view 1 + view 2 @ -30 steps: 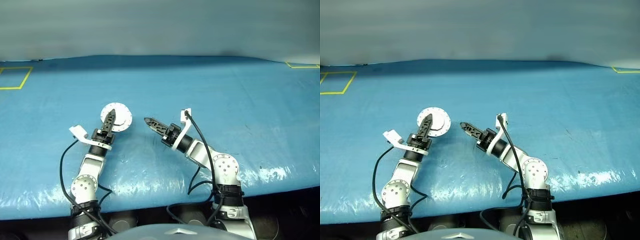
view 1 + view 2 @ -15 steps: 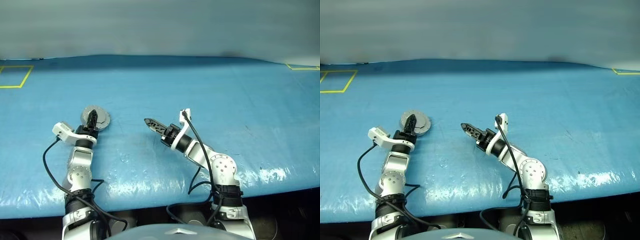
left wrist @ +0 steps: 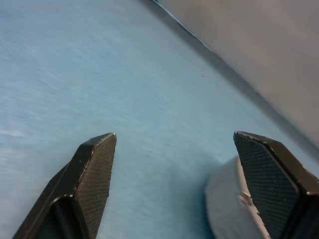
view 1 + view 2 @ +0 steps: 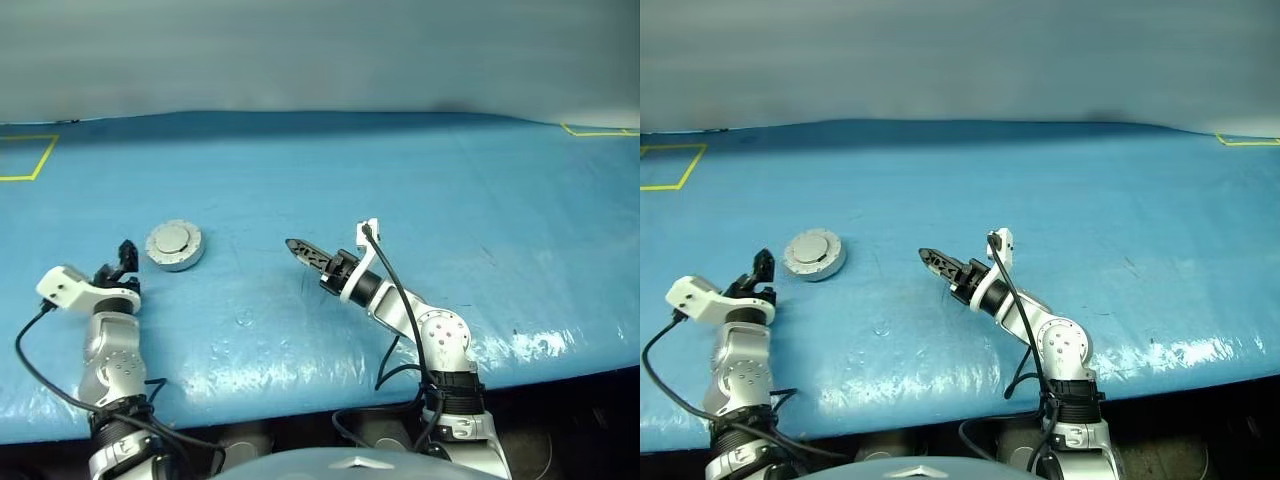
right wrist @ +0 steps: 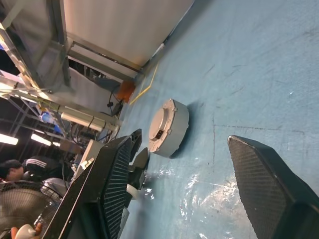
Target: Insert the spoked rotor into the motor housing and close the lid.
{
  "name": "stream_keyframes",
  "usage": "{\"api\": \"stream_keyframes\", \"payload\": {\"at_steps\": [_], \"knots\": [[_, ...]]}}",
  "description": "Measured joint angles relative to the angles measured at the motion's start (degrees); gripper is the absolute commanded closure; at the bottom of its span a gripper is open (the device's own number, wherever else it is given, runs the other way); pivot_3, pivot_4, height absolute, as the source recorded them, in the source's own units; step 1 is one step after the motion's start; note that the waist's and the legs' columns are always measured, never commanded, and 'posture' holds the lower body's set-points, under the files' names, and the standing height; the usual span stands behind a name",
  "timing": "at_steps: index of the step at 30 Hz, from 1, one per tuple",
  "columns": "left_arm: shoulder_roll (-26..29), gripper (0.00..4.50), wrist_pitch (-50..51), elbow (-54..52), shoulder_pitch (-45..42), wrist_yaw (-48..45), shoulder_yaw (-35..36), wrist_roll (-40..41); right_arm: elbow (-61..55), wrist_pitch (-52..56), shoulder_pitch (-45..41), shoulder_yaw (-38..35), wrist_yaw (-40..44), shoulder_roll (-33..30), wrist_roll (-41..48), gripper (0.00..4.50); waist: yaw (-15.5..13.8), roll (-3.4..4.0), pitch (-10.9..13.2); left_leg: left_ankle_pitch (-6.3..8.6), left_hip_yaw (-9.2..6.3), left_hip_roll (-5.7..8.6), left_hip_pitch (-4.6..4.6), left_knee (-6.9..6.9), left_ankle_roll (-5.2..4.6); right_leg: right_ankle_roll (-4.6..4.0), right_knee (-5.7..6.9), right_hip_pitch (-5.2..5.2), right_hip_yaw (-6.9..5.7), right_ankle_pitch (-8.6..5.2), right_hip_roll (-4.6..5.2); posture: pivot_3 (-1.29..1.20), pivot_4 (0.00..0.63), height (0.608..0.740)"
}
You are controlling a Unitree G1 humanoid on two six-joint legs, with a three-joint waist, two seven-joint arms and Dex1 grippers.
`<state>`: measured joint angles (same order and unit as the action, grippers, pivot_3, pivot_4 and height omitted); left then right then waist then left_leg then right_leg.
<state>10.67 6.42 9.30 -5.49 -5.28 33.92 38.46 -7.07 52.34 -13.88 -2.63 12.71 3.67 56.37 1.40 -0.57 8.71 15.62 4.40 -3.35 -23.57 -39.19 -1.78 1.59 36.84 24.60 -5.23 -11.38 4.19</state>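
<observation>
The motor housing (image 4: pixel 176 262) sits on the blue table, left of centre. The lid (image 4: pixel 173 239) lies flat and shut on it, plain face with a raised circle upward. The spoked rotor is hidden. My left gripper (image 4: pixel 125 256) hovers just left of the housing, open with nothing between its fingers. In the left wrist view the housing's rim (image 3: pixel 227 201) shows beside one fingertip of that gripper (image 3: pixel 174 135). My right gripper (image 4: pixel 298 248) is open and empty right of the housing, pointing toward it. The housing (image 5: pixel 169 127) lies ahead between its fingers (image 5: pixel 269 189).
The blue cover (image 4: pixel 420 180) spans the whole table, and its front edge (image 4: pixel 560 360) is close to me. Yellow tape marks lie at the far left (image 4: pixel 30 160) and far right (image 4: pixel 600 130). Metal racks (image 5: pixel 60 59) and a person (image 5: pixel 10 169) stand beyond the table.
The housing, held up a second ago, now sits on the table farther left. My left gripper has let go, opened wider and drawn away to the left. The right arm has stayed put.
</observation>
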Motion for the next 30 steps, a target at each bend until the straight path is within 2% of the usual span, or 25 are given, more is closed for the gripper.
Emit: {"api": "stream_keyframes", "payload": {"at_steps": [4,8,12,14,17,20,22,27,30], "knots": [[2.4,0.47,-0.6,-3.7,4.3,-4.5,-1.0,-1.3,-1.0,-3.7,0.1,1.1,0.5,-1.4,-4.5,1.28,-0.6,-0.05,0.0,0.0,-0.01,-0.06,-0.08,-0.01,0.01,0.0,-0.02,0.04,-0.05,0.0,0.1,0.0,0.15,0.74],[3.6,0.47,-0.2,-14.3,5.6,-8.0,-6.1,-2.5,-5.0,-11.8,1.8,1.9,1.3,-2.5,-11.2,1.28,-1.0,-0.06,0.0,0.0,-0.02,-0.06,-0.1,-0.02,0.01,0.02,-0.02,0.02,-0.07,0.01,0.18,0.0,0.15,0.74],[0.8,0.47,0.8,-23.0,5.0,-6.9,-16.7,-8.1,-7.5,-20.5,3.9,4.1,-0.2,-4.7,-21.3,1.28,-0.8,-0.06,0.0,0.0,0.03,0.21,-0.02,-0.01,0.01,0.07,-0.03,-0.01,0.04,0.03,0.19,0.0,0.15,0.74],[-1.7,0.47,1.0,-24.4,5.6,-5.7,-21.8,-11.2,-7.6,-23.7,5.0,7.4,-2.1,-7.3,-28.9,1.28,-0.5,-0.07,0.0,-0.01,0.06,0.21,-0.01,0.02,0.02,0.08,-0.02,0.04,0.09,0.02,0.18,0.0,0.15,0.74],[-6.0,0.47,1.0,-24.8,8.0,-2.5,-26.6,-16.0,-7.6,-28.3,7.6,10.3,-6.2,-7.6,-38.2,1.28,-0.2,-0.06,0.0,-0.08,0.03,0.12,-0.02,0.1,0.14,0.02,0.02,0.12,0.1,-0.03,0.06,0.0,0.15,0.74],[-9.7,0.47,0.4,-24.7,10.8,1.3,-28.8,-20.0,-7.8,-31.4,9.8,11.3,-10.3,-6.2,-43.9,1.28,-0.4,-0.07,0.0,-0.1,0.0,0.0,-0.03,0.11,0.17,0.21,0.02,0.11,0.03,-0.21,-0.04,0.0,0.15,0.74],[-11.3,0.47,-1.5,-24.7,12.9,1.9,-29.9,-21.7,-8.4,-33.6,12.0,13.4,-13.1,-7.5,-50.1,1.28,-0.7,-0.07,0.0,-0.08,0.02,-0.02,-0.01,0.09,0.16,0.19,0.01,0.11,0.04,-0.24,-0.02,0.0,0.15,0.74],[-11.3,0.47,-3.4,-24.7,17.5,2.2,-31.1,-25.0,-9.2,-34.4,19.5,12.8,-17.8,-5.6,-54.9,1.28,-0.8,-0.08,0.0,-0.07,0.01,-0.13,-0.07,0.07,0.14,-0.09,0.02,0.15,0.02,-0.41,-0.02,0.0,0.15,0.74],[-10.4,0.47,-4.6,-24.7,17.8,1.5,-31.1,-26.0,-9.7,-34.6,20.8,13.0,-17.7,-5.8,-56.3,1.28,-0.7,-0.06,0.0,-0.06,0.02,-0.19,-0.04,0.02,0.14,-0.15,0.02,0.15,0.04,-0.43,-0.01,0.0,0.15,0.74]]}}
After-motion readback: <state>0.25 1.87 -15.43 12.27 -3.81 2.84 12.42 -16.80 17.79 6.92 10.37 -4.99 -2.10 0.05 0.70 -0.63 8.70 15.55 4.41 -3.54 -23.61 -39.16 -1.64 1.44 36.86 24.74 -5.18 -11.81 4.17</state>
